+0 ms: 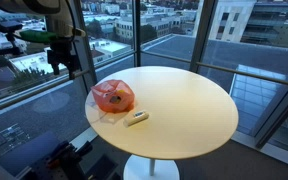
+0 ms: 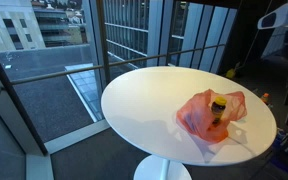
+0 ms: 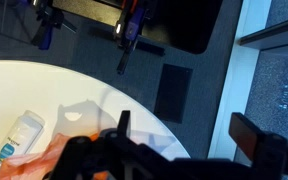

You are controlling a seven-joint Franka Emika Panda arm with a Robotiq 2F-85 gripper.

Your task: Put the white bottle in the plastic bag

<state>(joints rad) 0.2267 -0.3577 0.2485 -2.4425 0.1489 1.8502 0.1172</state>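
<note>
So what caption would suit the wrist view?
White plastic bottle lying beside crumpled orange plastic bag on round pale table.

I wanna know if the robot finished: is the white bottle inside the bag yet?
Out. The white bottle lies on its side on the table, just beside the orange plastic bag.

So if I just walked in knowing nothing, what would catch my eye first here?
The crumpled orange-red plastic bag stands out most, lying on the round cream table near one edge, with a small white bottle lying on its side just beside it. The robot's dark gripper hangs in the air beyond that edge, against tall windows looking onto the city.
</note>
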